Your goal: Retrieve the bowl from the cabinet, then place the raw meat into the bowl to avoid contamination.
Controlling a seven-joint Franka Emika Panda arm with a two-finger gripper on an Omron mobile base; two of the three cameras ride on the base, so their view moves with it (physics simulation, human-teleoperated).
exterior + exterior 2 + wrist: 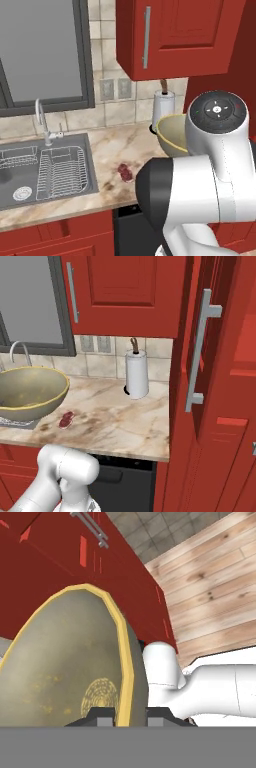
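The pale olive-tan bowl (171,134) hangs above the marble counter (115,150), partly hidden behind my white arm; from the right it shows at the left edge as bowl (30,390). In the hand view my gripper (131,714) is shut on the yellow rim of the bowl (60,662), one finger on each side of the wall. The raw meat (125,172) lies on the counter below and left of the bowl, a small dark red lump; in the right base view the raw meat (66,418) sits just under the bowl's right edge. The tall red cabinet (215,406) stands at the right, one door ajar.
A paper-towel roll (136,375) stands at the back of the counter near the wall. The sink (30,170) with wire racks and a faucet (42,120) lies left of the meat. A red wall cabinet (175,35) hangs above. A dark appliance front (125,476) sits under the counter.
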